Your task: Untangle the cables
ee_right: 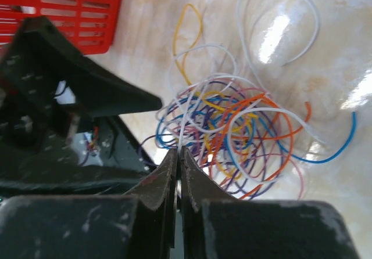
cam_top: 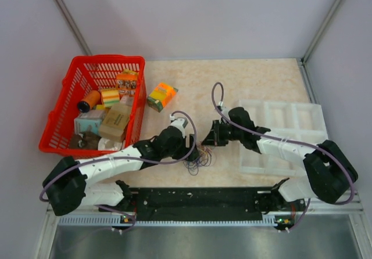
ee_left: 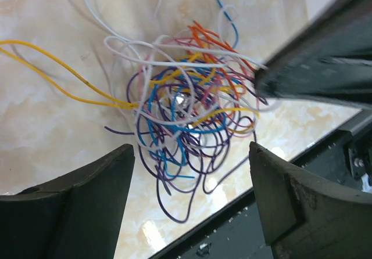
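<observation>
The cables (cam_top: 197, 161) lie in one tight knot close to the near edge of the worktop (cam_top: 261, 79), about midway along it, between the two wrists. From the left wrist the knot (ee_left: 186, 114) shows purple, blue, orange, yellow, white and pink strands looped through one another, with a long yellow strand trailing off to one side. The left gripper (cam_top: 193, 148) hangs directly over the knot, released: its two fingers stand wide apart on either side of the tangle (ee_left: 190, 154) and grasp nothing. The right gripper (cam_top: 208, 138) reaches in from the other side, and its fingers are clenched tip to tip (ee_right: 179, 153) on one white cable (ee_right: 185, 119), which runs up from the tips into the rest of the bundle (ee_right: 232, 137). A red basket (cam_top: 64, 119) filled with boxes and packets stands by the far left corner, with a small orange and green box (cam_top: 161, 96) just beside it on the worktop. A white compartment tray (cam_top: 308, 117) lies along the right edge
</observation>
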